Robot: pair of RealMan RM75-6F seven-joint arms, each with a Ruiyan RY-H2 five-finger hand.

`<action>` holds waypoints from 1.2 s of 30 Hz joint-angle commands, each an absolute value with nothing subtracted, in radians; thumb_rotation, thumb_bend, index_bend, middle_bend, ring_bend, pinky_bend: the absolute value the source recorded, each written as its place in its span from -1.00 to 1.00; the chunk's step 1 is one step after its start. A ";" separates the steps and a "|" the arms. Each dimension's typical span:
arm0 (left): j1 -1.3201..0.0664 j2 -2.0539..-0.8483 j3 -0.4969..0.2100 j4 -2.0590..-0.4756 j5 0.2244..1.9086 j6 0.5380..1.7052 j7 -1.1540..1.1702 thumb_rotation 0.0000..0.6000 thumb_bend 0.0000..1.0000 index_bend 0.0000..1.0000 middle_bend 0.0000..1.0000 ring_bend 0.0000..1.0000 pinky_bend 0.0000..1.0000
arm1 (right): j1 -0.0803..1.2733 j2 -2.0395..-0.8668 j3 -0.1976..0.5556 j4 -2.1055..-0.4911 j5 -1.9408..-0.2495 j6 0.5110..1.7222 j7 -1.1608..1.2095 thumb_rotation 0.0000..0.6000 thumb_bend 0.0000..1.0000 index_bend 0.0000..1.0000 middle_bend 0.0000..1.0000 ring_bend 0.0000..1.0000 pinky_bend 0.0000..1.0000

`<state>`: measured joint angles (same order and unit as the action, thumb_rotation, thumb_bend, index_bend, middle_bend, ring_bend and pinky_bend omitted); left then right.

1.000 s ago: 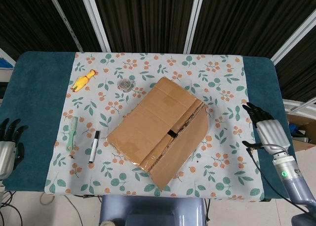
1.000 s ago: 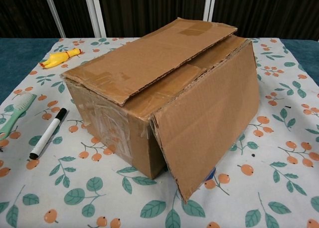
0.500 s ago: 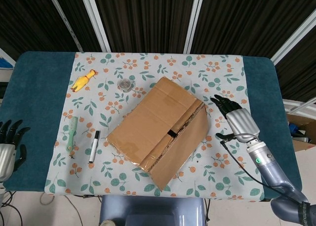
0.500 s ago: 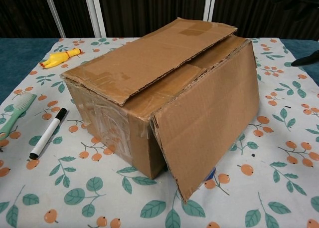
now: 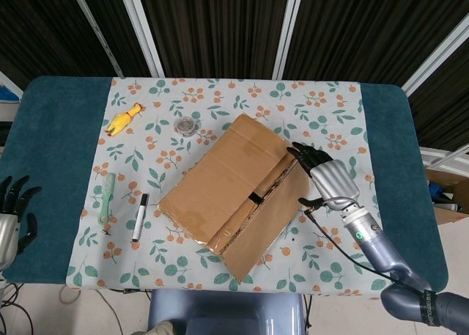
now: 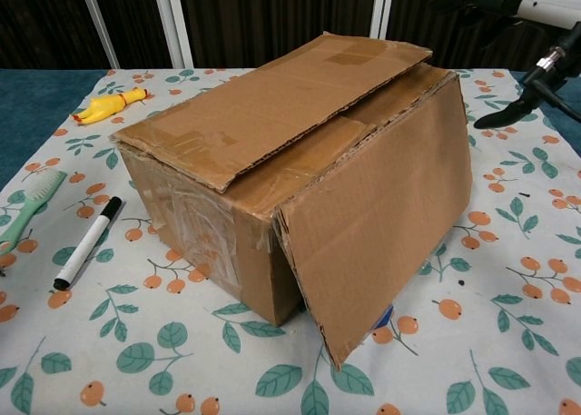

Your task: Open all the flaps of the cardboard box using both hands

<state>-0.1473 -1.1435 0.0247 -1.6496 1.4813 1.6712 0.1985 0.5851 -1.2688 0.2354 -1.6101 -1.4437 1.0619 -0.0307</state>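
Observation:
The cardboard box [image 5: 233, 181] lies mid-table, turned at an angle. Its long top flap [image 6: 272, 102] lies closed over the top. The opposite long flap [image 6: 381, 224] hangs open down the box's right side. My right hand [image 5: 328, 179] hovers open beside the box's far right corner, fingertips [image 5: 299, 153] at the top edge; whether they touch it I cannot tell. In the chest view only part of that hand [image 6: 531, 15] shows at the top right. My left hand [image 5: 13, 210] is open over the table's left end, far from the box.
A yellow rubber chicken [image 5: 123, 120], a small round dish [image 5: 187, 124], a green comb [image 5: 107, 196] and a marker [image 5: 139, 217] lie left of the box on the floral cloth [image 5: 330, 232]. Teal table margins [image 5: 51, 166] flank the cloth.
My right hand has swept in from the table's right edge toward the box's far right corner. The left hand has barely shifted. The box is unchanged.

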 commanded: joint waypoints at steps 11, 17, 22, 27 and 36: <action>-0.132 -1.138 -0.001 -1.656 1.479 1.643 0.195 1.00 0.29 -0.57 -0.81 -0.97 -0.98 | 0.629 -1.312 0.260 -1.629 -1.408 1.071 -0.075 1.00 -1.00 -1.00 -0.83 -0.74 -0.58; -0.125 -1.136 -0.012 -1.656 1.481 1.637 0.190 1.00 0.29 -0.57 -0.81 -0.97 -0.98 | 0.637 -1.333 0.269 -1.646 -1.377 1.086 -0.112 1.00 -1.00 -1.00 -0.83 -0.74 -0.58; -0.120 -1.134 -0.020 -1.658 1.482 1.629 0.190 1.00 0.29 -0.57 -0.81 -0.97 -0.98 | 0.643 -1.345 0.267 -1.653 -1.360 1.091 -0.133 1.00 -1.00 -1.00 -0.83 -0.74 -0.58; -0.115 -1.133 -0.024 -1.662 1.484 1.622 0.191 1.00 0.29 -0.57 -0.81 -0.97 -0.98 | 0.649 -1.356 0.265 -1.650 -1.359 1.100 -0.140 1.00 -1.00 -1.00 -0.83 -0.75 -0.58; -0.109 -1.133 -0.034 -1.665 1.485 1.609 0.195 1.00 0.29 -0.57 -0.81 -0.97 -1.00 | 0.662 -1.382 0.272 -1.649 -1.338 1.117 -0.172 1.00 -1.00 -1.00 -0.87 -0.81 -0.63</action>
<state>-0.1091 -1.1327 -0.0339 -1.6642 1.4847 1.6092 0.1948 0.6601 -1.3797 0.2706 -1.6496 -1.3404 1.1159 -0.1696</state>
